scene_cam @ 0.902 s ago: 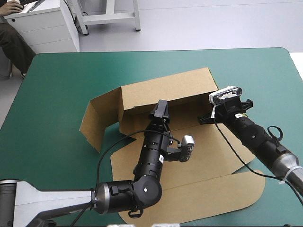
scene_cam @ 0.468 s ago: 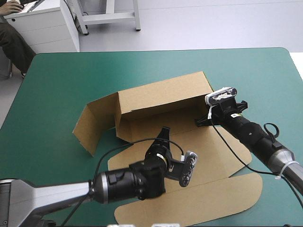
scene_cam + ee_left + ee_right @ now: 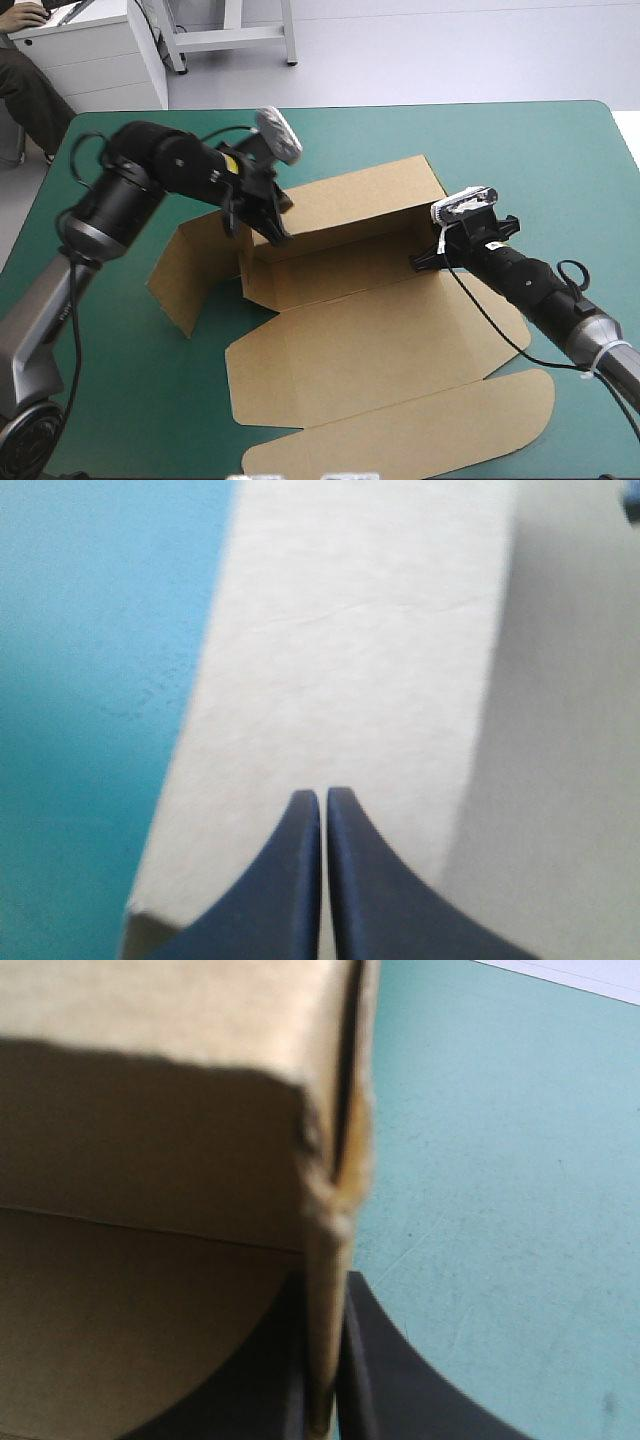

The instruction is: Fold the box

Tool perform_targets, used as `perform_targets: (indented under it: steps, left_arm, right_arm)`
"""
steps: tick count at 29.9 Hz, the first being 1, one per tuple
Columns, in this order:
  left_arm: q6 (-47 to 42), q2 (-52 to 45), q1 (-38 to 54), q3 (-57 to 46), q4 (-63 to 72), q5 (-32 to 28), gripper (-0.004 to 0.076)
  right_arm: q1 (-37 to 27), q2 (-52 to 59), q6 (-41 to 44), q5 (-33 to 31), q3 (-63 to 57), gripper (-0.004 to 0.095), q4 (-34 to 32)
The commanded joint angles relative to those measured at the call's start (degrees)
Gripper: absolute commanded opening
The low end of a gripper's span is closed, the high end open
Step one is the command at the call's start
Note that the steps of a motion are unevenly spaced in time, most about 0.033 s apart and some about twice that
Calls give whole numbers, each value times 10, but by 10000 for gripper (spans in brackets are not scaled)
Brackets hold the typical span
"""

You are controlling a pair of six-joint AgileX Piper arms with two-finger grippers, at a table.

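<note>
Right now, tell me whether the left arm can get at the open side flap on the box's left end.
Probably yes. The left arm is at the box's back left corner, and the side flap stands just beside it with nothing between. Its jaws are shut, so they must open first.

High view: set above the near side of the tabletop (image 3: 560, 150), facing forward and down, far enough back to take in most of it, far edge near the top of the frame. Left wrist view: looking along the left pincer (image 3: 323, 798), very close to the box (image 3: 350, 660), teal-green cover (image 3: 90, 680) beside. Right wrist view: looking along the right pincer (image 3: 322, 1295), equally close, at a box corner. Shared by all three: box walls and cover.
</note>
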State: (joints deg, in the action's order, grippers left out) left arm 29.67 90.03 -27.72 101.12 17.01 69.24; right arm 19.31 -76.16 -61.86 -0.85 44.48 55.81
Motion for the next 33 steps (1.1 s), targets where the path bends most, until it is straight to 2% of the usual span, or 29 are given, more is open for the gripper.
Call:
perform_targets:
  steps: [1,12,19,22,24,26,28,33]
  left_arm:
    - [-26,-27,117,21,111,-9,-10]
    - [-32,-28,446,-92,276,3,-10]
    - [-20,-28,548,-190,302,-27,-10]
    - [-20,-28,570,-225,314,-54,-10]
    - [-19,-28,572,-239,324,-65,-10]
    - [-18,-28,571,-247,326,-67,-10]
    - [-12,-28,571,-254,332,-69,-10]
    - [6,-28,571,-262,334,-71,-10]
  right_arm:
    - [-3,17,6,8,20,-20,1]
    - [-3,17,6,-16,14,-20,1]
    - [-3,16,12,-29,14,-20,1]
    - [-3,16,49,-26,16,-19,1]
    - [-12,16,83,-45,28,-12,-5]
    - [-33,16,113,-99,53,-12,-14]
    - [-51,10,167,-155,83,-12,-56]
    - [-77,-13,442,-295,188,2,-295]
